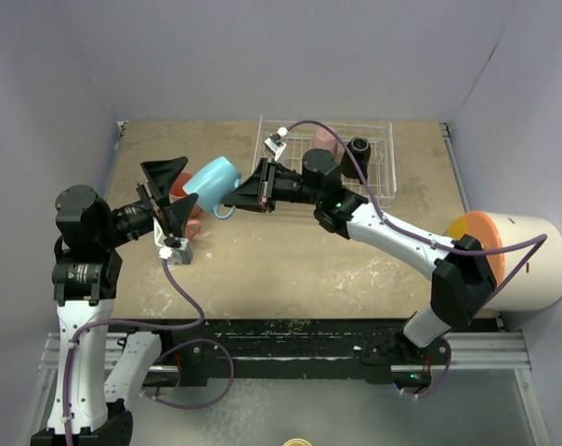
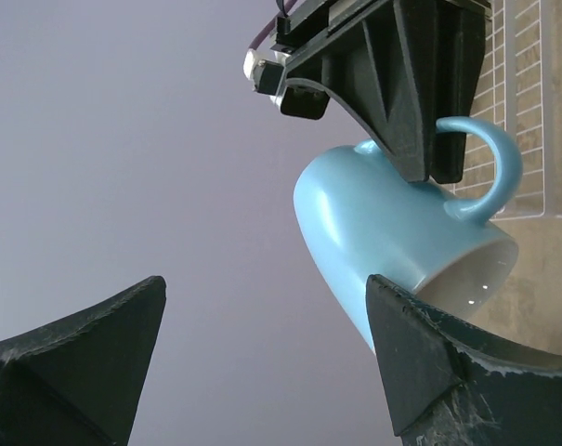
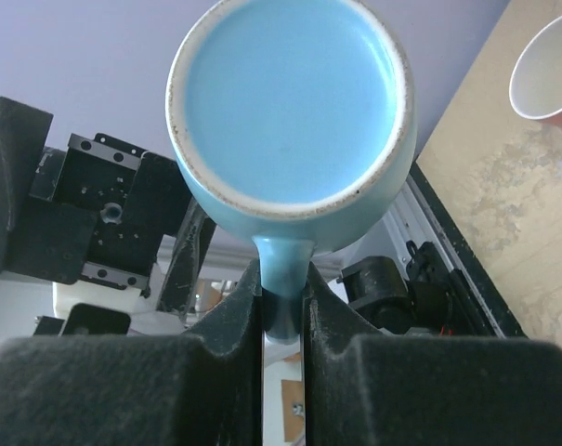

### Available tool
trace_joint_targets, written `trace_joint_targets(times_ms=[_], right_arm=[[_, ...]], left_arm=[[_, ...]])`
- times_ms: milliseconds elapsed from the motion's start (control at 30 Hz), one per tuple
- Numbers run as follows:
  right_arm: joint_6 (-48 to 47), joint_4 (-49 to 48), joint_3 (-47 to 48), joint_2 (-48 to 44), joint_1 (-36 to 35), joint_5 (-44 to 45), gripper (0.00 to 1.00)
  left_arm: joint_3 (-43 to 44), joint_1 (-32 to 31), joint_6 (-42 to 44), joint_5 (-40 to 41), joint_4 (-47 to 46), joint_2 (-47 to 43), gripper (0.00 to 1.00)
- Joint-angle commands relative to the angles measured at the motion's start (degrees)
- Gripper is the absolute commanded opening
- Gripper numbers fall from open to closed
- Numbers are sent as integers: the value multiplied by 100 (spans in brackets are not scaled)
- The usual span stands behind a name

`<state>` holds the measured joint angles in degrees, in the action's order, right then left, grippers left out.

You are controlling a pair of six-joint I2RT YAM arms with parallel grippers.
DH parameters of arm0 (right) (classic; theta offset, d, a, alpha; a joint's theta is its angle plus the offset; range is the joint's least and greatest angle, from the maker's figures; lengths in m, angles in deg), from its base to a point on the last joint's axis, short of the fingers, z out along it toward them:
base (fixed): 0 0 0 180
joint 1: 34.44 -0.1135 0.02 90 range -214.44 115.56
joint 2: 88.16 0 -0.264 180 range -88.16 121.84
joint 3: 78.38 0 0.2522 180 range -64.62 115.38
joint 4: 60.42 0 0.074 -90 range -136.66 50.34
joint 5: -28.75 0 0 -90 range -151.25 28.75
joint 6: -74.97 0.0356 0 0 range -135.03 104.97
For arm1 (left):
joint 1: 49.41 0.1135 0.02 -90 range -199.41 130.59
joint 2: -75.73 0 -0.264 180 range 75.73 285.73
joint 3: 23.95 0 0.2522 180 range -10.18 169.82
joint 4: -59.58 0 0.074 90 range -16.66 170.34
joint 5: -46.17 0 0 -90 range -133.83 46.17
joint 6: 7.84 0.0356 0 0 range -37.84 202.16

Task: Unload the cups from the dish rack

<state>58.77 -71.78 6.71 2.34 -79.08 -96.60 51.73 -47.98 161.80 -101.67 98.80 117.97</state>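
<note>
My right gripper [image 1: 254, 186] is shut on the handle of the light blue cup [image 1: 211, 182] and holds it in the air left of the dish rack [image 1: 381, 172]. The right wrist view shows the cup's base [image 3: 290, 102], with the handle [image 3: 282, 279] pinched between the pads. My left gripper [image 1: 176, 193] is open just left of the cup; the cup [image 2: 392, 232] hangs beside its right finger [image 2: 429, 362], with nothing between the fingers. A pink cup [image 1: 325, 139] and a black cup [image 1: 359, 152] stay in the rack.
Salmon cups [image 1: 180, 185] stand on the table under my left gripper, one seen upright [image 3: 550, 65] in the right wrist view. A big white cylinder with an orange end [image 1: 522, 260] lies at the right edge. Purple walls close in the table.
</note>
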Motion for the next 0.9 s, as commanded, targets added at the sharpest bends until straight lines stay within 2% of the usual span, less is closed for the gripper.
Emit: trace_joint_targets(times_ms=[0, 100, 233, 433, 700, 867], right_arm=[[267, -1249, 132, -224, -114, -209, 0], [169, -937, 147, -279, -115, -182, 0], [-427, -110, 297, -393, -106, -131, 0], [-890, 612, 590, -384, -104, 70, 0], [-834, 611, 632, -401, -102, 155, 0], [-708, 329, 670, -374, -125, 258, 0]], left_arm=[[28, -11, 952, -109, 774, 18, 91], [31, -11, 1269, -60, 984, -19, 90], [122, -11, 1188, 88, 994, -117, 90], [272, -11, 1097, 276, 1243, -196, 97], [169, -11, 1825, 408, 2023, -282, 98], [-85, -11, 1524, 242, 1579, -362, 99]])
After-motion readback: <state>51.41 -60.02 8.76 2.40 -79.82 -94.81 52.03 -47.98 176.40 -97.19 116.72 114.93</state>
